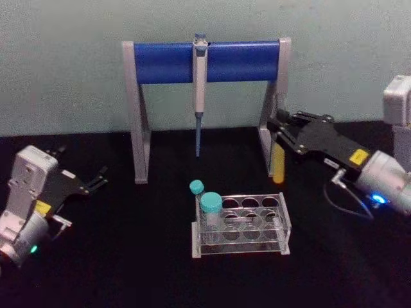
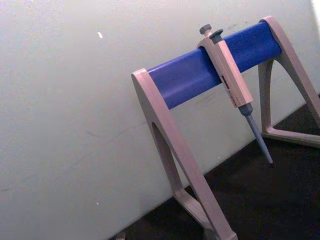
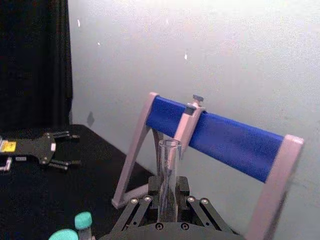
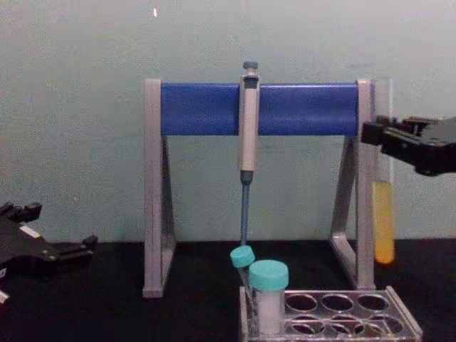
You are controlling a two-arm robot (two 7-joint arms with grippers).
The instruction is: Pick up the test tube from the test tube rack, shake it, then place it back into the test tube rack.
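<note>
- My right gripper [image 1: 280, 128] is clamped on the test tube [image 1: 278, 165], jaws closed round its upper part. The tube hangs upright below them, with the yellow liquid at its bottom end.
- The test tube rack [image 1: 284, 221] sits below my jaws and nearer my body.
- I judge this the return to the rack: the tube is out and clear of the table.
- Next calls for a steady move down into the rack, missing the pipette stand [image 1: 167, 61] leg just beside the tube and spilling nothing from the open mouth.
- My left gripper [image 1: 96, 179] is parked well off, jaws apart and empty.

Yellow liquid [image 4: 383, 231] in clear test tube [image 4: 383, 196], teal caps [image 4: 268, 273], blue-barred grey stand [image 4: 206, 109], black table [image 4: 107, 313]
</note>
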